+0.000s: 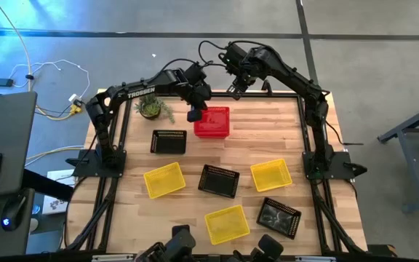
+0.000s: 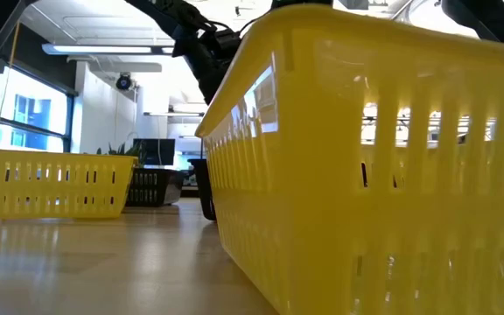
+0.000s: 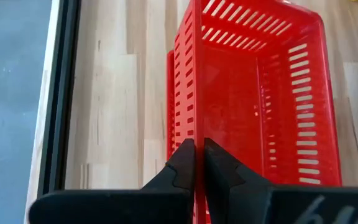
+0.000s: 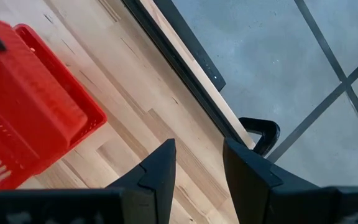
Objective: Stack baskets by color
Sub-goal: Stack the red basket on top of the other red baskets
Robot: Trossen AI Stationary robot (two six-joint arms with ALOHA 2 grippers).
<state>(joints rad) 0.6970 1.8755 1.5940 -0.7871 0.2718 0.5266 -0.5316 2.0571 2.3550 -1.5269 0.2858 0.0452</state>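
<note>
Far across your wooden table [image 1: 195, 156], left gripper [image 3: 197, 163] pinches the red basket [image 3: 253, 93] wall; right gripper [image 4: 197, 163] hangs open.

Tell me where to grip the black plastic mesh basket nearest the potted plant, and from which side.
Grip the black plastic mesh basket by one thin upright side wall, coming straight down from above with one finger inside and one outside. It sits upright and open-topped, with bare table around it. The left end effector holds the red plastic mesh basket the same way, pinching its wall at the rim.
</note>
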